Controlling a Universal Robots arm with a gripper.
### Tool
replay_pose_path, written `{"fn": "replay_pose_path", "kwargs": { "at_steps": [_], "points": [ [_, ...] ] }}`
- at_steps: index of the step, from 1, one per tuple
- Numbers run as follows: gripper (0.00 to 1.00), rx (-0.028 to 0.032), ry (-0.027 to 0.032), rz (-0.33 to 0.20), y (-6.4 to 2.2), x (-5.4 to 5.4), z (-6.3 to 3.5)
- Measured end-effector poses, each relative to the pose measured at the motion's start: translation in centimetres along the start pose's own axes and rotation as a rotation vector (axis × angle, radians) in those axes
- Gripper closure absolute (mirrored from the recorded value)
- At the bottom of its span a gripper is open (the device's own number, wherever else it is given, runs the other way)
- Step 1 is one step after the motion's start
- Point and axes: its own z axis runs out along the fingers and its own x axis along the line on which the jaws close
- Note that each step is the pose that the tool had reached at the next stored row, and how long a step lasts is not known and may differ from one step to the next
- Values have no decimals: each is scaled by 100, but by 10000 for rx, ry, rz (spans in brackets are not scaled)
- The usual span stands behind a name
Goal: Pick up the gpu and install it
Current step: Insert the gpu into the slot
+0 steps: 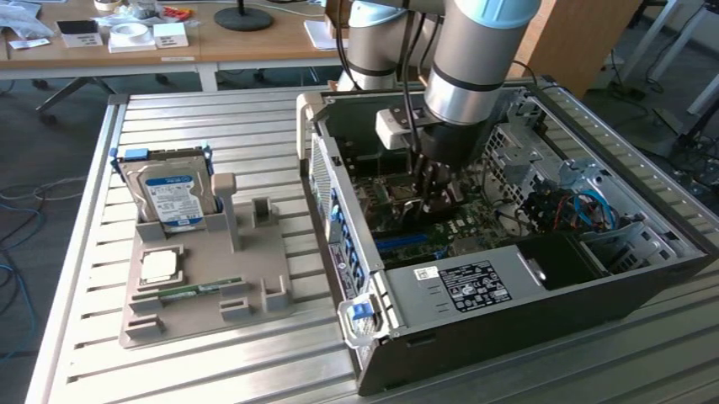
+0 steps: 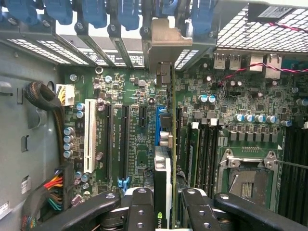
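The gripper [image 2: 167,199] is clenched on the gpu [image 2: 163,168]; its dark fingers [image 2: 139,209] press the card's two faces, and the card hangs edge-down inside the computer case [image 1: 506,328], above the motherboard [image 2: 130,144] on the case's floor; its pale metal bracket [image 2: 166,45] points toward the case's rear wall, close to the row of slot openings there.

The step in hand looks like seating the card; to do it well, I judge, the card's lower edge should run parallel to the blue slot [image 2: 158,122] along its whole length, and the bracket should meet its opening in the case's rear wall without catching the dividers; the card should be kept upright, not leaning toward the memory slots deeper in the case; pressure belongs straight down and evenly spread, since a tilted push could jam one end; whether the edge already touches the slot I cannot tell.

Writing: the card's top edge, near the fingers, carries a small pale logo, its lettering unreadable; the power supply [image 1: 472,286] inside the case bears a white label with a black panel, text too small; outside the case, to the exterior view's left, a hard drive [image 1: 174,198] shows a blue-and-white label, also illegible.
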Motion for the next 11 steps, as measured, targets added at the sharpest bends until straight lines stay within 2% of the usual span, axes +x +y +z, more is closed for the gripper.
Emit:
{"fn": "replay_pose_path", "kwargs": {
  "at_steps": [11],
  "points": [
    [73,6,0,3,20,2,0]
  ]
}}
